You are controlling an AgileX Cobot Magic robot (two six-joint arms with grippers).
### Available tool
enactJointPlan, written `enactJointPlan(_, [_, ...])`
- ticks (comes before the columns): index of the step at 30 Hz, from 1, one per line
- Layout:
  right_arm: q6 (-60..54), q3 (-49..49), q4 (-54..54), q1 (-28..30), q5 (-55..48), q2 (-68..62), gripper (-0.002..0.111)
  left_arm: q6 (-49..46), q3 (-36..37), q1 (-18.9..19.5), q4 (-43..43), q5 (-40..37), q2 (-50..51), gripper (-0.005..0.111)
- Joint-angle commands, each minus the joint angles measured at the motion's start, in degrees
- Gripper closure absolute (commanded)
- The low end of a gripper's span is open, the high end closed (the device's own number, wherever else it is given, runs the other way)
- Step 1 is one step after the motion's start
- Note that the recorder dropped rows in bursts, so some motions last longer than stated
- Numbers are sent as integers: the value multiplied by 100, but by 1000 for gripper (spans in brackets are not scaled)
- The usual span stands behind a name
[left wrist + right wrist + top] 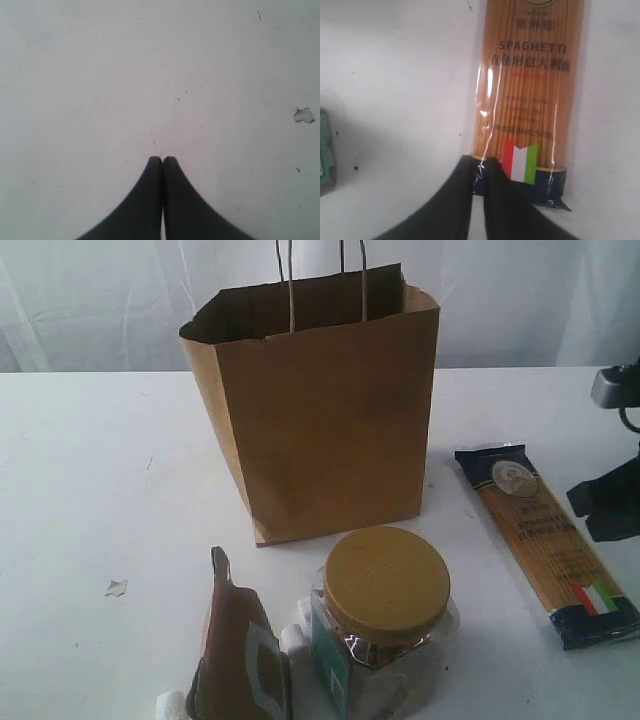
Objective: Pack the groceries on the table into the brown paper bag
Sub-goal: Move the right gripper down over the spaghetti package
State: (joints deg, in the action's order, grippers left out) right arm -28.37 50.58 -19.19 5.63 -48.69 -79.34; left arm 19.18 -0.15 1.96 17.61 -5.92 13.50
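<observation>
Before the bag [330,430], jar [385,585] and pouch [240,650]; left fingers [147,200] together, right fingers [447,205] barely apart.

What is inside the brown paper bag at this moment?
Through the open top of the brown paper bag only its dark inner back wall and the handles show. Its front wall covers the lower inside, so contents cannot be seen.

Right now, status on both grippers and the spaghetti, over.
Left gripper shut over table. Right gripper nearly closed at spaghetti packet navy end, grip unclear. Bag upright, open; nothing blocking.
</observation>
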Motion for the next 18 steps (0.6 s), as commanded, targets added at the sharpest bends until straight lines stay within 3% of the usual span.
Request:
enactJointPlan(1, [-257, 22, -191, 9, -91, -527, 72, 9, 15, -8, -3, -8, -25, 107])
enactJointPlan(5, [-308, 227, -154, -116, 191, -1222, 39, 9, 15, -8, -3, -8, -25, 107])
enactJointPlan(8, [-380, 401, -125, -219, 602, -1384, 25, 9, 15, -8, -3, -8, -25, 107])
enactJointPlan(14, [-593, 485, 380, -339, 1812, -1702, 19, 9, 15, -8, -3, -8, -25, 107])
enactJointPlan(18, [-593, 485, 337, -390, 1923, -1903, 19, 9, 15, -8, -3, -8, -25, 107])
